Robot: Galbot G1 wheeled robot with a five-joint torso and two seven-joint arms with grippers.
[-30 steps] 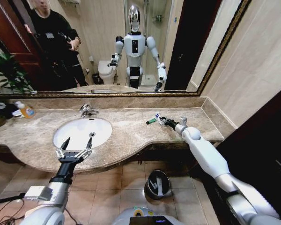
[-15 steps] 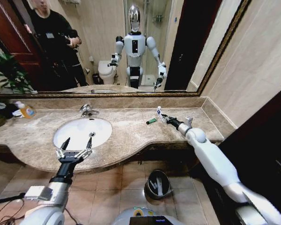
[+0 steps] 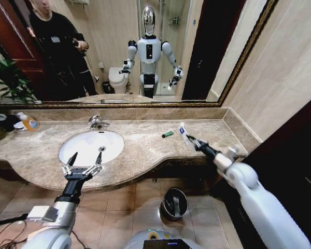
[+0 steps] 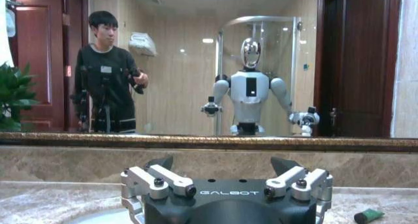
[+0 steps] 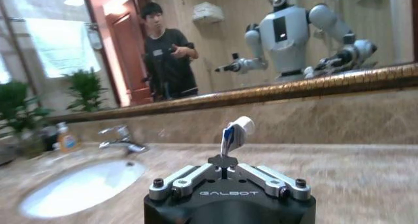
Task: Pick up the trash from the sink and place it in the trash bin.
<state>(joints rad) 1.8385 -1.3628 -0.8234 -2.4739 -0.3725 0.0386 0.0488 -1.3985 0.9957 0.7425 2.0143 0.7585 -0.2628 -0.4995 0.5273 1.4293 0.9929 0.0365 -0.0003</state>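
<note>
Trash bin (image 3: 174,203) on the floor holds pale scraps; sink (image 3: 91,146) bare.

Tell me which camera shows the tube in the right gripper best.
The right wrist view: the white tube with blue print stands close up, pinched in the shut right gripper. The head view shows it small and far off above the counter; the left wrist view gives nothing of it.

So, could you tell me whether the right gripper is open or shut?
Shut: the right gripper pinches a white tube with blue print, its fingers closed together on the tube's end.
</note>
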